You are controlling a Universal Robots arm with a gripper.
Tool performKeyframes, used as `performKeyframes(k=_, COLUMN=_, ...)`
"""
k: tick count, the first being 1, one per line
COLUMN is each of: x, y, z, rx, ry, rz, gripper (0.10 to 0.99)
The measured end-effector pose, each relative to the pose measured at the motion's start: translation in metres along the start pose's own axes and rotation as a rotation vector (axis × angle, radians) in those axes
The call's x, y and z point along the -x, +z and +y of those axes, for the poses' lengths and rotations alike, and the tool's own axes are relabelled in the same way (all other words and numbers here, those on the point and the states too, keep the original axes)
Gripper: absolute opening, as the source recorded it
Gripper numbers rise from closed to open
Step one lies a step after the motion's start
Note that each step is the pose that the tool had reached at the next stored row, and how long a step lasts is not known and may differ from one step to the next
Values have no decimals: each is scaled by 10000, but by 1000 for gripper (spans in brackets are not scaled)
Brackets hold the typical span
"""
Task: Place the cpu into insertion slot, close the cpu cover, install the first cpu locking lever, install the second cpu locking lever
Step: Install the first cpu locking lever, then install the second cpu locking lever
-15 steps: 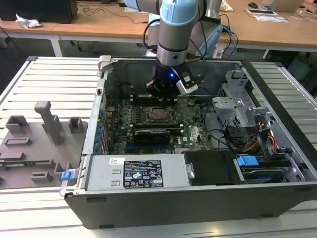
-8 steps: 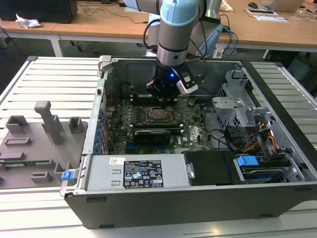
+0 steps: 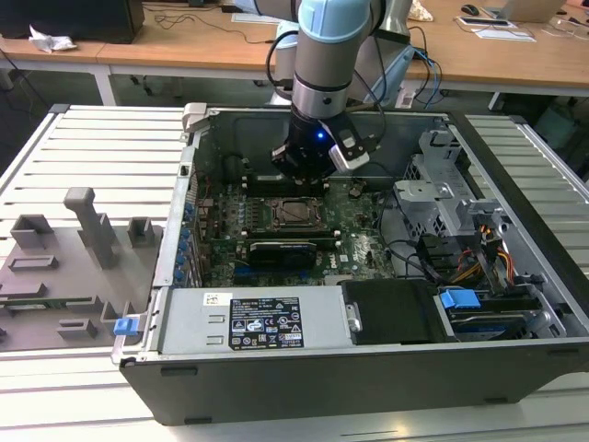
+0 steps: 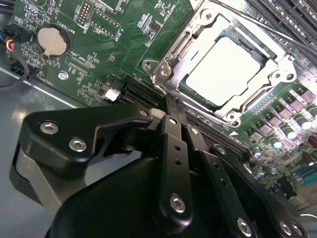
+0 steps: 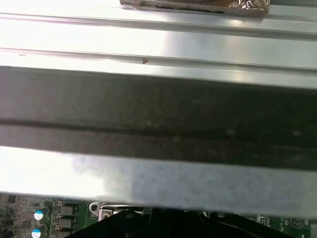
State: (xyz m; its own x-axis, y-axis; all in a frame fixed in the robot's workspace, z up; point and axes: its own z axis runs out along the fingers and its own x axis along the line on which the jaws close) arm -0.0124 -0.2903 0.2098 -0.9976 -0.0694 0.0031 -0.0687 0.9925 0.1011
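The cpu (image 4: 225,69), a silvery square chip, lies in the insertion slot (image 4: 195,94) on the green motherboard. The cpu cover (image 4: 173,47), a metal frame with a square window, lies flat around the chip. A thin lever rod (image 4: 257,29) runs along one side of the frame. My gripper (image 4: 168,106) hovers beside the slot's corner with its black fingers (image 4: 173,144) pressed together and nothing between them. In the exterior view the gripper (image 3: 299,180) hangs just behind the cpu (image 3: 296,212), inside the open computer case (image 3: 184,276).
Long black memory slots (image 4: 292,20) flank the socket, and a coin battery (image 4: 51,41) sits on the board. A black card (image 3: 281,250) lies in front of the socket. Drive cages and cables (image 3: 460,239) fill the exterior view's right. The case wall (image 5: 158,104) is close.
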Motion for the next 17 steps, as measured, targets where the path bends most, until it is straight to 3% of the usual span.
performKeyframes(k=17, x=-4, y=-7, z=-63, rx=-1, ry=0, rz=1, gripper=106)
